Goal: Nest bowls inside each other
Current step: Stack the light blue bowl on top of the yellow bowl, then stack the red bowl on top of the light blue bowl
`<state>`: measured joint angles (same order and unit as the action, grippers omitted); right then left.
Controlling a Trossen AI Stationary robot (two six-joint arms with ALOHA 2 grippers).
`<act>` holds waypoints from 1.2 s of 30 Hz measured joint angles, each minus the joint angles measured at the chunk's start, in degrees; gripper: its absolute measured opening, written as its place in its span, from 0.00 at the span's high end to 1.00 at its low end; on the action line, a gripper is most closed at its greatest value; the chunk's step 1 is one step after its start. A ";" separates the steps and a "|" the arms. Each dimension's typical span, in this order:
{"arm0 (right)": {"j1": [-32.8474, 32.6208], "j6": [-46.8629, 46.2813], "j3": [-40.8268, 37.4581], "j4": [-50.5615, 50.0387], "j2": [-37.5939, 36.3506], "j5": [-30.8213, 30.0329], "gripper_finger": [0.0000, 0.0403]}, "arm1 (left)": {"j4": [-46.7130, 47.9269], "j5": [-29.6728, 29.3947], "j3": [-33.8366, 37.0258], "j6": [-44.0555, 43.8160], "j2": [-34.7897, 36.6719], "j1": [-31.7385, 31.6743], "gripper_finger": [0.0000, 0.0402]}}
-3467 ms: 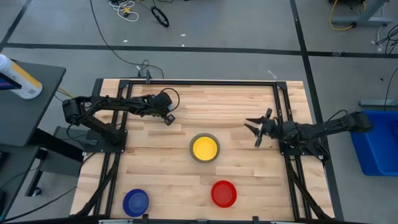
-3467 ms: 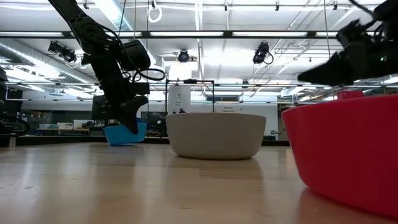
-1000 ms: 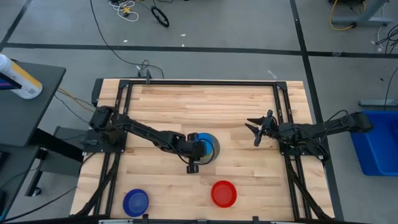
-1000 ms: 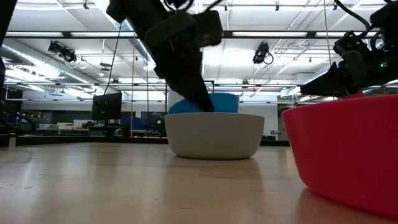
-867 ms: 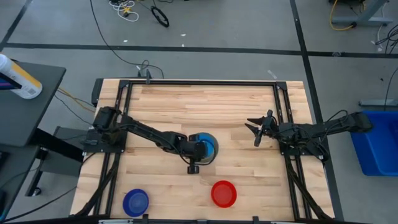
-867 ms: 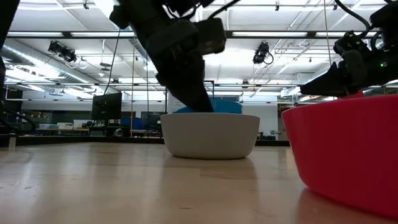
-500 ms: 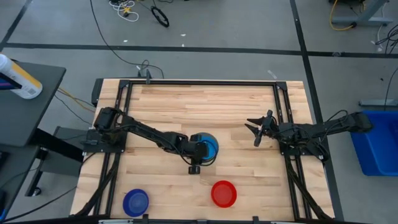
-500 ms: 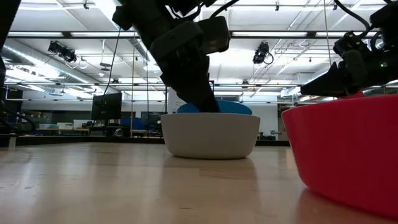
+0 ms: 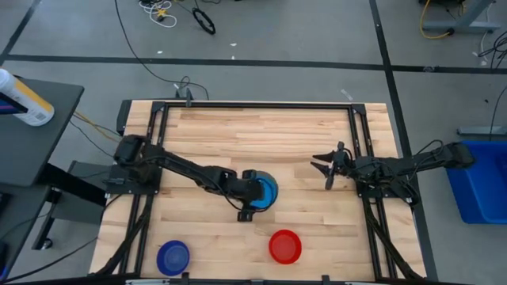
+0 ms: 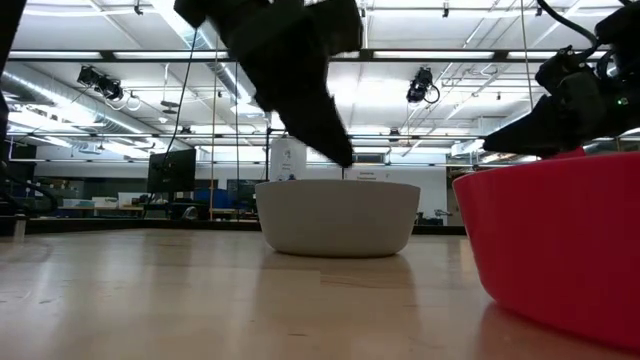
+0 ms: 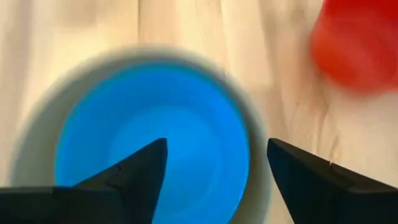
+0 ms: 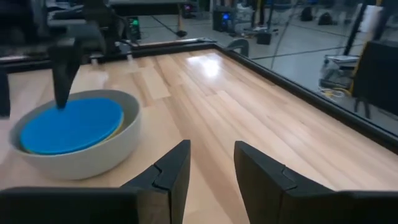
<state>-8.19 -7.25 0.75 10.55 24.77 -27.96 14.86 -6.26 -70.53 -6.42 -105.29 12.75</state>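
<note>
Across the middle and lower part of the high view, wooden surface, pale planks, black frame around its edge.

Left arm: reaches from the surface's left edge to its centre. Left gripper poised over the stacked bowls, fingers spread wide, holding nothing; in the low view it hangs just above the grey bowl's rim, apart from it.

Right arm: lies along the right side. Right gripper raised above bare surface, well apart from the stack, fingers parted, empty.

Grey bowl: upright at the centre of the surface, outermost of the stack.

Yellow bowl: inside the grey bowl; only a sliver of its rim shows in the right wrist view.

Light blue bowl: seated inside the yellow one, innermost; its rim sits below the grey rim in the low view, so hidden there.

Red bowl: alone, near the front edge, right of centre, apart from the stack.

Dark blue bowl: alone, front-left corner, well apart from the others.
</note>
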 joint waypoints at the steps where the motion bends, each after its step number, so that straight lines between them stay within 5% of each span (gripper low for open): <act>1: 0.00 -0.02 0.00 -0.02 0.00 0.66 0.67 | 0.53 -0.58 -0.04 0.79 1.08 0.00 0.28; 9: 0.02 -5.93 0.00 0.99 0.53 7.46 0.67 | 3.26 -2.61 0.25 4.86 13.42 -0.07 0.27; 19: -2.17 -8.77 0.02 21.64 6.40 37.86 0.67 | 5.37 -13.78 7.87 5.52 25.21 -0.10 0.27; 26: -6.32 -17.56 1.82 23.26 18.58 32.34 0.67 | -4.10 -21.67 22.51 3.87 32.96 0.06 0.27; 32: -10.78 -13.14 8.15 32.60 33.69 34.01 0.67 | -21.34 -19.21 39.51 5.33 44.01 1.21 0.27; 36: -12.32 -11.20 17.44 28.08 43.42 31.91 0.66 | -31.87 -15.32 49.63 5.12 52.49 2.94 0.27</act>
<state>-20.51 -18.44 18.19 38.62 68.20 3.95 -17.01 -21.58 -20.89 -1.30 -52.81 15.70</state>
